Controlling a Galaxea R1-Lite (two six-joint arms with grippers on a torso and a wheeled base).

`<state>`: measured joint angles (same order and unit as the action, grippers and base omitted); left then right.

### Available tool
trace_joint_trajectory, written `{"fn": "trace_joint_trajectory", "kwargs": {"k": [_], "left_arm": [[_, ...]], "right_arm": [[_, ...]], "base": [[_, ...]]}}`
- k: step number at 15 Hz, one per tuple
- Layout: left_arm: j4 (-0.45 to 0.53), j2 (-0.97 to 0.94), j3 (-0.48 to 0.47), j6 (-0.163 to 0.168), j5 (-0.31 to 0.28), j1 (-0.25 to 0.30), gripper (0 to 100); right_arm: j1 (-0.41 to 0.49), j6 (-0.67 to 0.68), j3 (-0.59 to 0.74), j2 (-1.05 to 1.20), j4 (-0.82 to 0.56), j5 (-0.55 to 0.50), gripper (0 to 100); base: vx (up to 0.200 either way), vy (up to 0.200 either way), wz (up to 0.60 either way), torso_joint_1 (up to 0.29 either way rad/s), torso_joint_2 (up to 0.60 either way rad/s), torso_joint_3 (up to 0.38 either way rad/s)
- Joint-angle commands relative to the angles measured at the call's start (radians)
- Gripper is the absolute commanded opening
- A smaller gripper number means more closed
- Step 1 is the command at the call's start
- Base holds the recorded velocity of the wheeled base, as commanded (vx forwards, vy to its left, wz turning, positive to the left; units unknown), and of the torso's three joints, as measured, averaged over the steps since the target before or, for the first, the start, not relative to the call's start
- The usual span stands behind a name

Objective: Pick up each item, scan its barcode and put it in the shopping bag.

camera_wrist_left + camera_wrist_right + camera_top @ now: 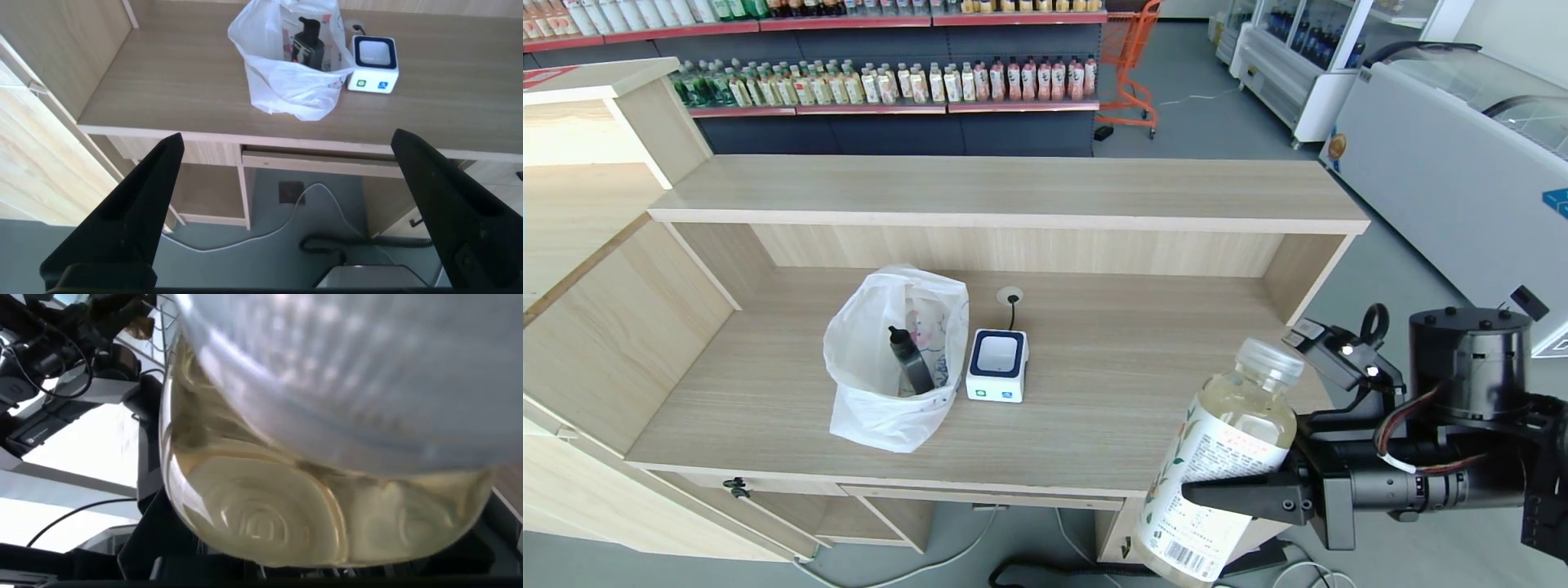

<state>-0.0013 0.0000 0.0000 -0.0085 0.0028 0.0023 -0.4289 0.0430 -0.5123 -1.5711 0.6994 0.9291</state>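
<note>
You have a pale wood-grain bench (1143,359) with side walls and a raised back ledge. On it a white translucent plastic shopping bag (870,412) stands open. Just beside it, to the right, sits a white square scanner with a dark blue rim (997,365). Behind the scanner, a black cable (1012,314) seems to run into a round grey grommet (1010,291).

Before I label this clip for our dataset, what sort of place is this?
Most likely a small shop's checkout: red shelves of bottled drinks behind, white glass-topped freezer chests, and a square white barcode scanner beside a white plastic shopping bag on the pale wooden counter.
</note>
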Motion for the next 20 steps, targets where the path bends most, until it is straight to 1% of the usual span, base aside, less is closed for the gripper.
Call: {"fn": "trace_joint_trajectory", "kwargs": {"k": [1,11,16,17,20], "left_arm": [[0.0,0.002,0.0,-0.001,0.0,-0.001,100],[0.0,0.002,0.0,-0.001,0.0,0.001,100],[0.0,0.002,0.0,-0.001,0.0,0.001,100],[0.0,0.002,0.0,-0.001,0.0,-0.001,100],[0.0,0.002,0.0,-0.001,0.0,0.001,100]], "right_arm": [[-0.001,-0.002,-0.002,-0.004,0.0,0.004,0],[0.001,-0.032,0.0,0.002,0.0,0.004,0],[0.013,-0.101,0.0,0.022,0.002,-0.012,0],[0.072,-0.198,-0.021,0.031,0.008,-0.118,0],[0.118,-0.256,-0.02,0.085,0.034,-0.42,0]], "base": [[0.0,0.0,0.0,0.0,0.0,0.0],[0.0,0.0,0.0,0.0,0.0,0.0],[0.0,0.0,0.0,0.0,0.0,0.0],[0.0,0.0,0.0,0.0,0.0,0.0],[0.0,0.0,0.0,0.0,0.0,0.0]]}}
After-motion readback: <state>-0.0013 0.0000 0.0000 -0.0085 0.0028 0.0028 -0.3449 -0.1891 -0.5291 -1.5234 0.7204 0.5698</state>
